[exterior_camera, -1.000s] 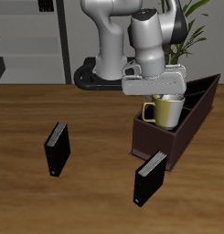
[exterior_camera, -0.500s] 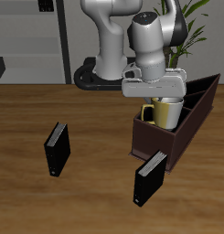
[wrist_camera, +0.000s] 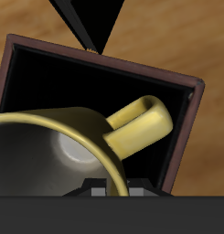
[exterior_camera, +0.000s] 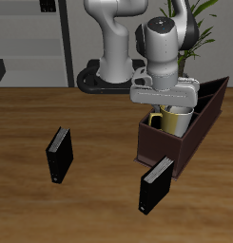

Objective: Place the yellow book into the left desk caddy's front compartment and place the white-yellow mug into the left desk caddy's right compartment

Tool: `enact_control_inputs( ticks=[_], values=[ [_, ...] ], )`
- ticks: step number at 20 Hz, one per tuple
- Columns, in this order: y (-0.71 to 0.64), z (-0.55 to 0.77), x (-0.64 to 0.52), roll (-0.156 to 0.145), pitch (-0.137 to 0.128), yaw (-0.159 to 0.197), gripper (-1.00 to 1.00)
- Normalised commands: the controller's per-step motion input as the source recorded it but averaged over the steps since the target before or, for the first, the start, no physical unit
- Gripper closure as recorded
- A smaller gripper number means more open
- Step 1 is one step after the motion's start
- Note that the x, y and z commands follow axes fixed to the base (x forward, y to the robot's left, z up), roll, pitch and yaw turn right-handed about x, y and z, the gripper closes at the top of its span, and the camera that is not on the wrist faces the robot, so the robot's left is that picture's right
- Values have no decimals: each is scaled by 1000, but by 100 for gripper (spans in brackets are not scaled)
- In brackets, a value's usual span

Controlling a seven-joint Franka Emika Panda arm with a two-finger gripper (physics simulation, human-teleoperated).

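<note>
One claw (exterior_camera: 172, 106) hangs directly over the mug (exterior_camera: 175, 118), low enough that its fingers are clamped on the mug's rim, one on each side. The mug is yellow and white, with a curved yellow handle (wrist_camera: 141, 123) that points out to the side. It is being lowered upright into the large square bin (wrist_camera: 168, 146) of the caddy (exterior_camera: 156, 144), a long dark maroon-brown box with low walls, and the bin is clearly wider than the mug. The handle reaches toward one bin wall without touching it.

Two black books with white page edges stand upright on the wooden table (exterior_camera: 89, 199). One book (exterior_camera: 155, 184) stands just beside the caddy, at its end toward the table's front edge. The other book (exterior_camera: 59, 155) stands well apart from the caddy, out across the table.
</note>
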Motion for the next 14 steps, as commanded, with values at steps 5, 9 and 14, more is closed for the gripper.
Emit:
enact_control_inputs(
  ticks=[5, 9, 14],
  values=[
    [-55, 53, -7, -11, 20, 21, -100],
    [-74, 276, -201, 17, -64, 58, -100],
    [-178, 325, -154, 13, -48, -7, -100]
  ],
)
